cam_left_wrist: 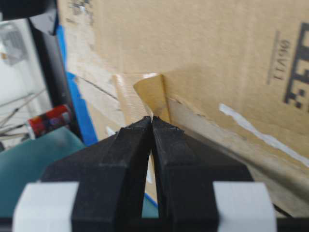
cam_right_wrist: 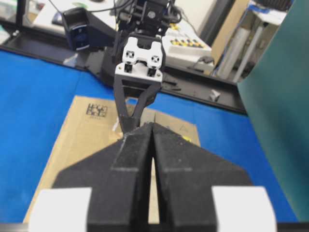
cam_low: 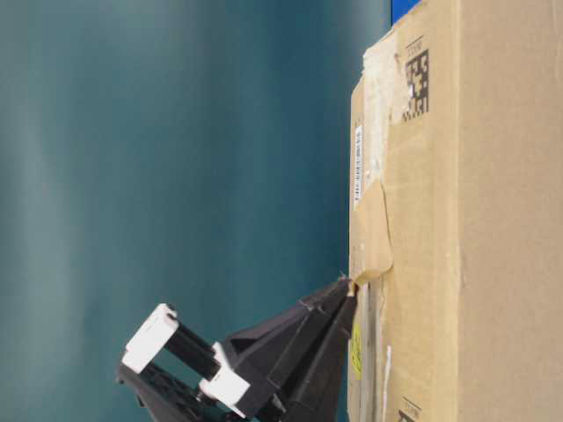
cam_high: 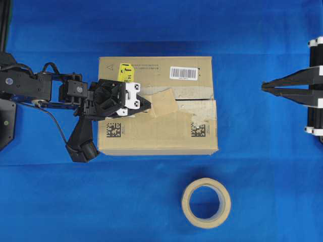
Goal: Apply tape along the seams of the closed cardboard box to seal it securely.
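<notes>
The cardboard box (cam_high: 156, 136) lies mid-table with its top flaps closed. The dark seam (cam_high: 197, 100) runs across its top. A tan square piece of tape (cam_high: 164, 103) sits over the seam's middle, lying askew. My left gripper (cam_high: 149, 106) is shut on the tape's left edge. From table level, the tape (cam_low: 374, 237) curls up off the box (cam_low: 475, 220) into the closed tips (cam_low: 350, 286). The left wrist view shows the same curl of tape (cam_left_wrist: 152, 94) above the jaws (cam_left_wrist: 152, 118). My right gripper (cam_high: 262, 87) hangs shut and empty to the right of the box, also seen in its own view (cam_right_wrist: 152, 123).
A beige tape roll (cam_high: 206, 202) lies flat on the blue cloth in front of the box. Pale torn old tape strips (cam_high: 194, 93) flank the seam's right half. The yellow sticker (cam_high: 124, 71) and barcode label (cam_high: 183, 72) sit along the box's far edge.
</notes>
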`<action>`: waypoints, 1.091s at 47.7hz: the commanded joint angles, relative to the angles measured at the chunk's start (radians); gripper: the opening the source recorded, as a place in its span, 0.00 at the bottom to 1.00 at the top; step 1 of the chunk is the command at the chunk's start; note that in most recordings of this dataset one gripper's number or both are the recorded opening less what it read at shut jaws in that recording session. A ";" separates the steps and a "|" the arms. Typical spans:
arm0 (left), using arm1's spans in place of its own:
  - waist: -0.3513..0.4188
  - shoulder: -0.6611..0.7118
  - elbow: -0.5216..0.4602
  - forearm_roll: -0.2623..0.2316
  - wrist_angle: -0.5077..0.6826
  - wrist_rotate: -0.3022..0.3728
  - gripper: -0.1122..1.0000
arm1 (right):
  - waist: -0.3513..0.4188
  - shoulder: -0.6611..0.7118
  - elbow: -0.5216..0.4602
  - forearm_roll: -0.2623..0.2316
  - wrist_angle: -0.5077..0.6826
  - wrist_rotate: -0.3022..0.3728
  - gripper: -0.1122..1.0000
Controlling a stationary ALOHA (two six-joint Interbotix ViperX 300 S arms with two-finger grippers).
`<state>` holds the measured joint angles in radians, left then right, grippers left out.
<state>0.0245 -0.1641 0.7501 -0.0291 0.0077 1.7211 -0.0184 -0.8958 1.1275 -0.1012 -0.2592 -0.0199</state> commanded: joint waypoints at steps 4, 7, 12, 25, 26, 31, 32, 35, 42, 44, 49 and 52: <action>0.006 -0.026 -0.020 -0.003 0.028 -0.009 0.12 | -0.002 0.023 -0.023 -0.002 -0.008 -0.002 0.10; 0.009 -0.028 -0.017 -0.005 0.041 -0.011 0.12 | -0.002 0.026 -0.025 -0.002 -0.008 -0.002 0.10; 0.011 -0.029 -0.012 -0.005 0.066 -0.012 0.12 | -0.002 0.032 -0.026 -0.002 -0.008 -0.002 0.10; 0.012 -0.029 -0.017 -0.005 0.097 -0.009 0.12 | -0.002 0.066 -0.035 -0.002 -0.011 -0.002 0.10; 0.012 -0.029 -0.017 -0.005 0.097 -0.006 0.12 | -0.002 0.067 -0.035 -0.002 -0.011 -0.002 0.10; 0.014 -0.029 -0.020 -0.005 0.095 0.005 0.12 | -0.002 0.078 -0.043 -0.002 -0.011 -0.002 0.10; 0.015 -0.029 -0.020 -0.005 0.095 0.005 0.12 | -0.002 0.080 -0.043 -0.002 -0.011 -0.002 0.10; 0.018 -0.028 -0.021 -0.005 0.095 0.006 0.12 | -0.002 0.086 -0.044 -0.002 -0.011 -0.002 0.10; 0.020 -0.025 -0.025 -0.005 0.097 0.003 0.12 | -0.002 0.097 -0.048 -0.002 -0.012 -0.002 0.10; 0.018 -0.025 -0.025 -0.005 0.097 0.002 0.12 | -0.002 0.106 -0.049 -0.002 -0.020 0.002 0.10; 0.018 -0.025 -0.025 -0.005 0.097 0.002 0.12 | -0.002 0.144 -0.061 0.000 -0.040 0.012 0.10; 0.018 -0.025 -0.025 -0.005 0.097 0.000 0.12 | -0.002 0.181 -0.077 0.005 -0.054 0.020 0.10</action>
<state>0.0383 -0.1718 0.7455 -0.0322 0.1089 1.7242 -0.0184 -0.7517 1.0907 -0.0997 -0.2869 -0.0061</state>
